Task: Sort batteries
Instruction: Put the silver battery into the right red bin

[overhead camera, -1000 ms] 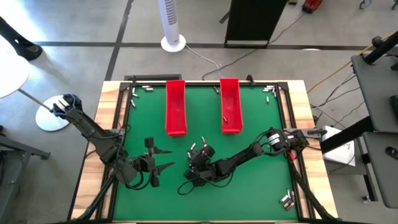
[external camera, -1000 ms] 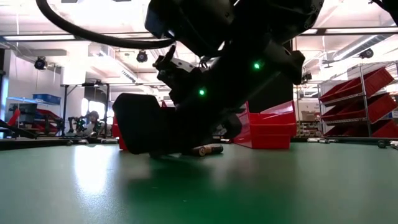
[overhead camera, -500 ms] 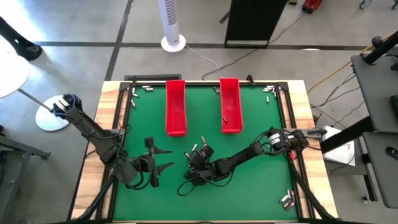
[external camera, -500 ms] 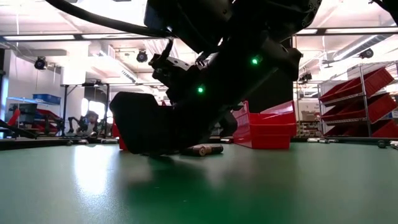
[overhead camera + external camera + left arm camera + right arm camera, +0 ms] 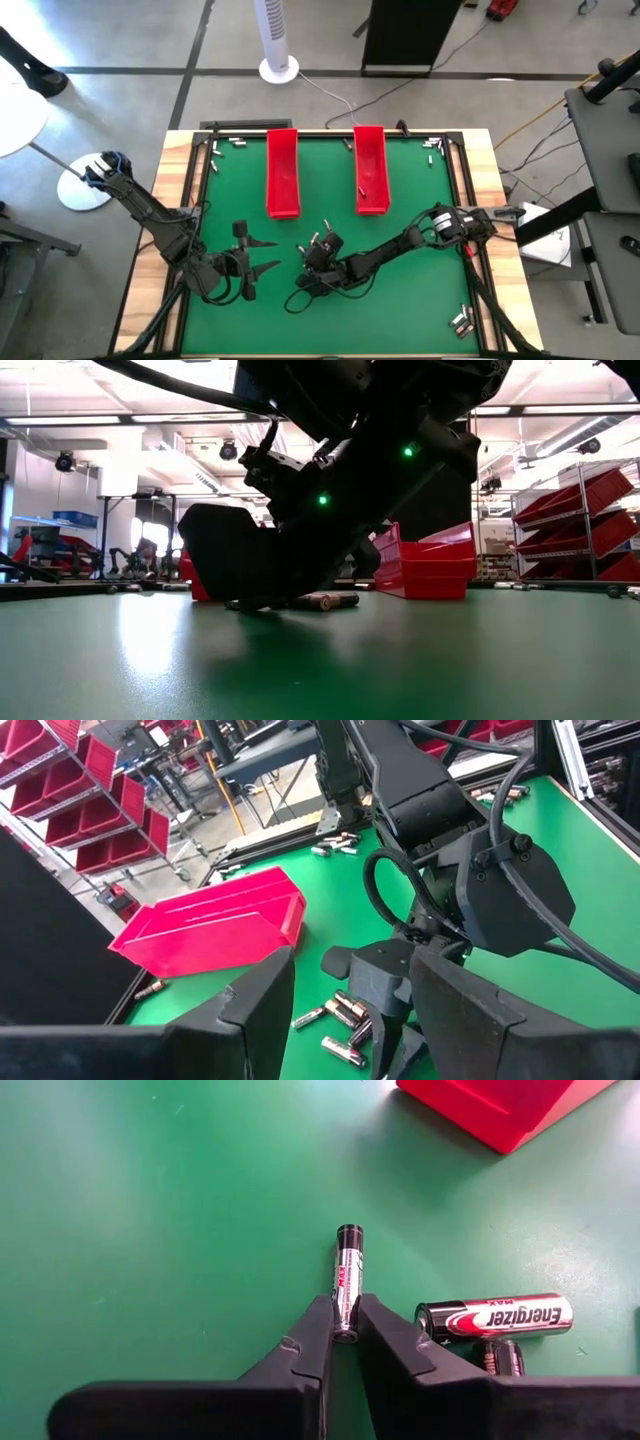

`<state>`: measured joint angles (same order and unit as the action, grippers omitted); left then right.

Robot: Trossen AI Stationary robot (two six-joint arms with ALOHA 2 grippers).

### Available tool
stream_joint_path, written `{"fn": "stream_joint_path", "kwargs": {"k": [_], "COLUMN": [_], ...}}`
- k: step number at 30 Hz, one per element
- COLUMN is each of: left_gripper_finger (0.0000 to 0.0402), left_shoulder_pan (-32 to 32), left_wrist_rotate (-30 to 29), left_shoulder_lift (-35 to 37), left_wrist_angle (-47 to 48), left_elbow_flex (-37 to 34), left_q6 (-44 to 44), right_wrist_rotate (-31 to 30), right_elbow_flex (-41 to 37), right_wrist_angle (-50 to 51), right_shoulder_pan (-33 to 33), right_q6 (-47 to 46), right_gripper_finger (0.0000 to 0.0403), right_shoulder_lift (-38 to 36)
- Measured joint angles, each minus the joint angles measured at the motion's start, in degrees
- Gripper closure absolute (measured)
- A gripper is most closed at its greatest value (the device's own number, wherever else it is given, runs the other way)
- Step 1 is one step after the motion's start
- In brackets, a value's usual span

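Two trays stand side by side at the table's point(image 5: 400, 300) twelve o'clock half, the left tray point(image 5: 282, 172) and the right tray point(image 5: 370, 168) well apart. At centre, toward six o'clock, a small battery point(image 5: 346, 1281) lies pinched in the right tool point(image 5: 343, 1332), with a bigger battery point(image 5: 494, 1319) just beside it. The left tool point(image 5: 262, 254) sits at about eight o'clock. More batteries point(image 5: 461, 321) lie in the corner at four o'clock.

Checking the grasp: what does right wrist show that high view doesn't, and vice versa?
Only right wrist: the right tool shut on a slim battery, with an Energizer battery lying beside it. Only high view: the left tool waiting open, both red trays, and loose batteries in the table corners. Both: the green mat and a red tray.
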<state>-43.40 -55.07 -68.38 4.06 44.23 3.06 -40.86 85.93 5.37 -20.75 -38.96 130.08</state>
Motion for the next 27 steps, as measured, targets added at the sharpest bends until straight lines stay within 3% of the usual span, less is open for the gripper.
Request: {"fn": "stream_joint_path", "kwargs": {"k": [10, 19, 27], "left_gripper_finger": [0.0222, 0.0222, 0.0222], "left_shoulder_pan": [0.00, 0.00, -0.02], "left_wrist_rotate": [0.00, 0.00, 0.04], "left_shoulder_lift": [-0.02, -0.02, -0.02], "left_wrist_angle": [0.84, 0.91, 1.33], "left_elbow_flex": [0.00, 0.00, 0.00], "left_q6": [0.68, 0.96, 1.50], "right_wrist_rotate": [2.11, 1.16, -2.17], "right_elbow_flex": [-0.07, -0.15, -0.31], "right_wrist_angle": [-0.31, 0.81, 13.79], "right_shoulder_pan": [-0.74, -1.66, -1.34], "right_q6": [-0.90, 2.48, 2.29], "right_gripper_finger": [0.0370, 0.0370, 0.0370], "right_shoulder_lift": [-1.13, -7.74, -17.23]}}
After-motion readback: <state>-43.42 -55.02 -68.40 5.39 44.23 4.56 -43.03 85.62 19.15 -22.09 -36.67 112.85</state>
